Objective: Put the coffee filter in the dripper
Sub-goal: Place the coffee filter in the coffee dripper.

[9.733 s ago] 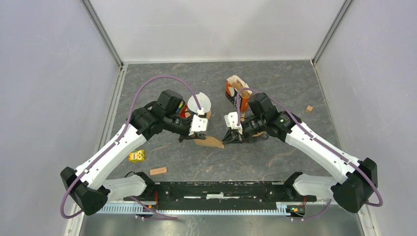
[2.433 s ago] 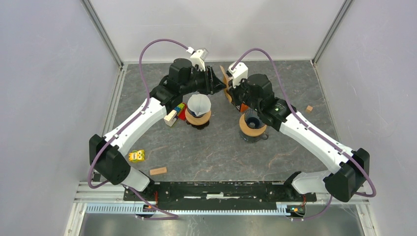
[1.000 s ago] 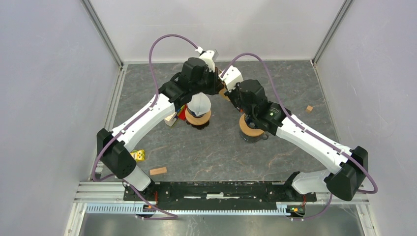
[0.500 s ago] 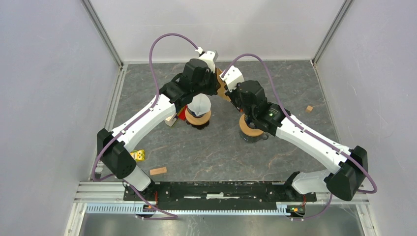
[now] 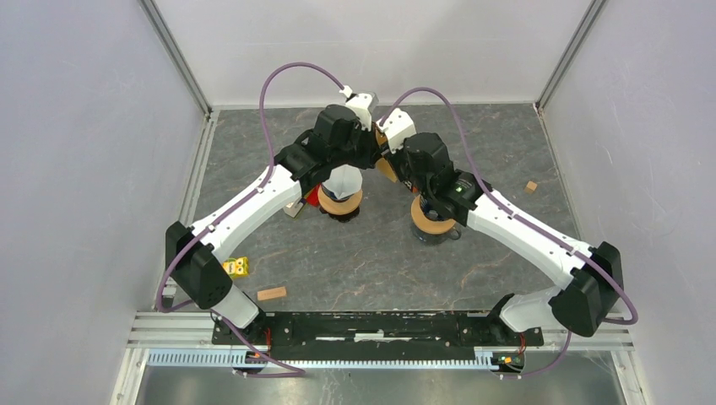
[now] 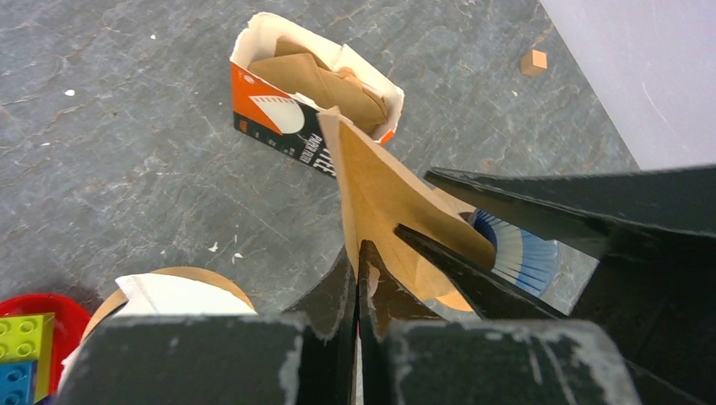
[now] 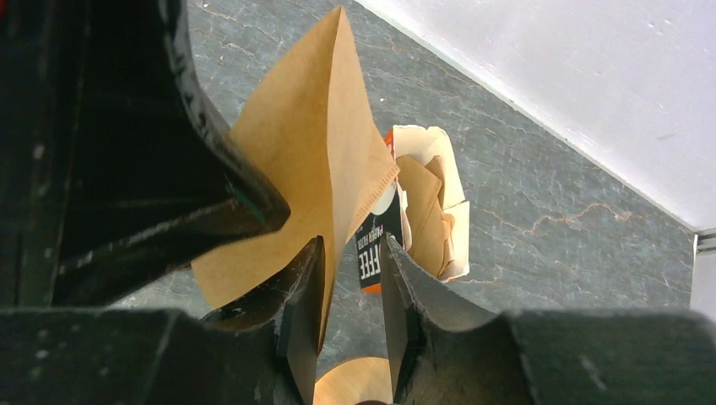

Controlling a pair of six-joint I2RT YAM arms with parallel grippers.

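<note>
Between the left jaws, in the left wrist view, the brown filter (image 6: pixel 380 198) stands pinched by its lower edge, the jaws shut tight on the paper. The filter box (image 6: pixel 314 101) lies at twelve o'clock from it with more filters inside. The empty blue-ribbed dripper (image 6: pixel 517 253) shows at four o'clock, half hidden behind the right arm's black fingers (image 6: pixel 574 202). A second dripper (image 6: pixel 169 295), already lined with white paper, is cut off at eight o'clock.

In the right wrist view the right jaws stand a narrow way apart, where a second ago they were shut. The brown filter runs up from beside the left-hand finger toward eleven o'clock. Whether the paper still touches that finger I cannot tell. It looks as if the right side has let go, so the filter now rides on the left jaws alone. It is in the air and not yet in any dripper. A wooden collar (image 7: pixel 355 384) at six o'clock is cut off, and which dripper it belongs to is unclear.

In the top view the left arm (image 5: pixel 253 190) and right arm (image 5: pixel 515 232) meet at twelve o'clock on the table (image 5: pixel 363 261). Their wrists cover most of the filter and box. The empty dripper sits at five o'clock from that meeting point, partly under the right arm.
</note>
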